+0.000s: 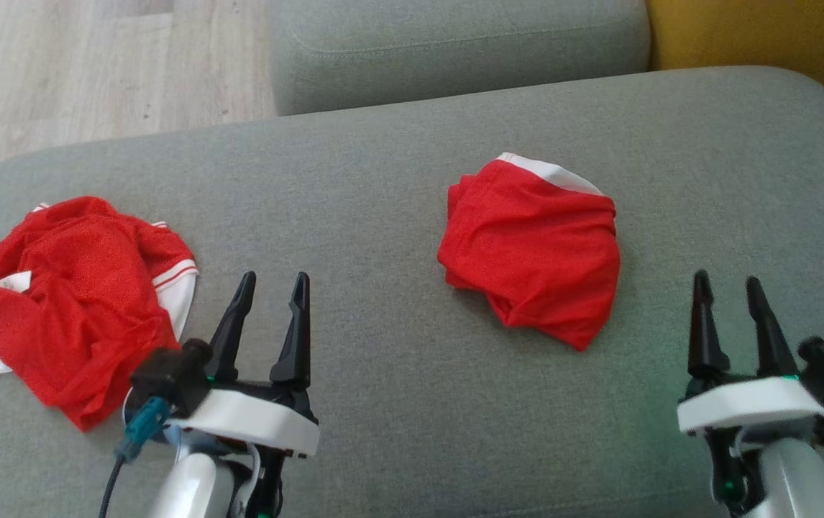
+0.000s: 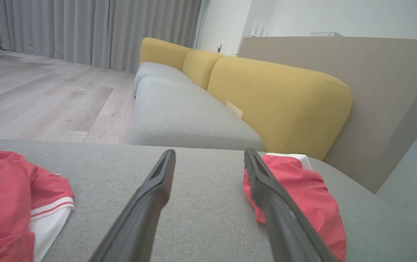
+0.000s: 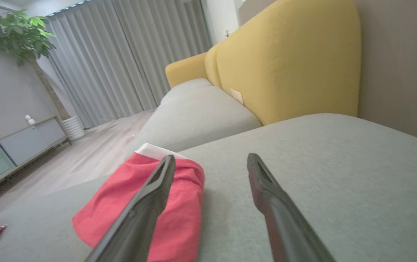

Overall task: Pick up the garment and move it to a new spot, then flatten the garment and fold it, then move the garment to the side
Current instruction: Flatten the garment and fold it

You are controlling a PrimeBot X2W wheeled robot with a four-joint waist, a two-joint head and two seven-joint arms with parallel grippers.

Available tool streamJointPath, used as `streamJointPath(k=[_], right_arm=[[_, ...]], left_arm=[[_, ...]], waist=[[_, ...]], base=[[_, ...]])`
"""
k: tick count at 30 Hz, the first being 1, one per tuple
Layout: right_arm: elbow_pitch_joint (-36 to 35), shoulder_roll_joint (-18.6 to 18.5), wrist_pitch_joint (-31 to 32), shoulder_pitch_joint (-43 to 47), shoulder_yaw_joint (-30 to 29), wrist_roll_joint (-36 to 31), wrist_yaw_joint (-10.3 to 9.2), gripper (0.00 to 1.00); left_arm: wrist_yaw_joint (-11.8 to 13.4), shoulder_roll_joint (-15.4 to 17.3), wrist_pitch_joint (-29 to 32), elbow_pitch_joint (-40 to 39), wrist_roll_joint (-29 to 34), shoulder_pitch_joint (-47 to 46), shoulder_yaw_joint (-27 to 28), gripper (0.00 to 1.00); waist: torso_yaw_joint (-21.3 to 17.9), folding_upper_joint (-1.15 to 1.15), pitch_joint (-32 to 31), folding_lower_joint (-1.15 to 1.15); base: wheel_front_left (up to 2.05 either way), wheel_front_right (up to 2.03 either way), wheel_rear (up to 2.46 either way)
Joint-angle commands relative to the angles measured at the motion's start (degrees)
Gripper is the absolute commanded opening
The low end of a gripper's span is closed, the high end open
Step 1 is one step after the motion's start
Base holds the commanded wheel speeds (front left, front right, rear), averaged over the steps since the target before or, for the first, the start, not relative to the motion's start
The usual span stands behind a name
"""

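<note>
Over the grey sofa cushion point(image 1: 383, 237), both grippers hover with fingers spread wide, gripping nothing: the left gripper point(image 1: 275, 277) sits just right of the crumpled red-and-white garment point(image 1: 74, 288), while the folded red garment point(image 1: 530, 248) lies between it and the right gripper point(image 1: 727, 278), touching neither

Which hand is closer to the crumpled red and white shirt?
Left. The left hand is just right of the crumpled shirt; the right hand is far off, beyond the folded red garment.
</note>
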Motion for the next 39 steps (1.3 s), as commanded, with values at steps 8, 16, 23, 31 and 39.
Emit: streamJointPath(k=[8,16,23,31,39], right_arm=[[-4.15,0.36,-0.63,0.48,0.73,1.79,-0.03,1.0],[-4.35,0.37,-0.63,-1.94,0.48,1.1,-0.03,0.0],[-0.07,0.37,-0.63,-6.85,0.98,-1.46,-0.03,0.0],[8.89,0.38,-0.63,-14.7,-0.4,-3.53,-0.03,0.0],[17.67,0.38,-0.63,-23.62,-3.34,-8.24,-0.03,0.0]], left_arm=[[-0.82,0.16,-0.7,-1.74,0.64,-1.0,1.22,1.0],[-1.43,0.16,-0.7,-1.52,0.97,-2.5,0.09,1.0],[-1.76,0.16,-0.7,-1.08,1.13,-4.17,-0.72,1.0],[-2.01,0.16,-0.7,-0.61,1.16,-5.75,-1.67,1.0],[-1.92,0.16,-0.7,-0.65,0.61,-7.61,-2.87,1.0]], waist=[[-0.25,0.0,0.69,0.0],[2.94,0.0,3.48,0.0],[7.24,0.0,6.73,0.0],[11.79,0.0,9.92,0.0],[15.8,0.0,13.45,0.0]], base=[[0.0,0.0,0.0],[0.0,0.0,0.0],[0.0,0.0,0.0],[0.0,0.0,0.0],[0.0,0.0,0.0]])
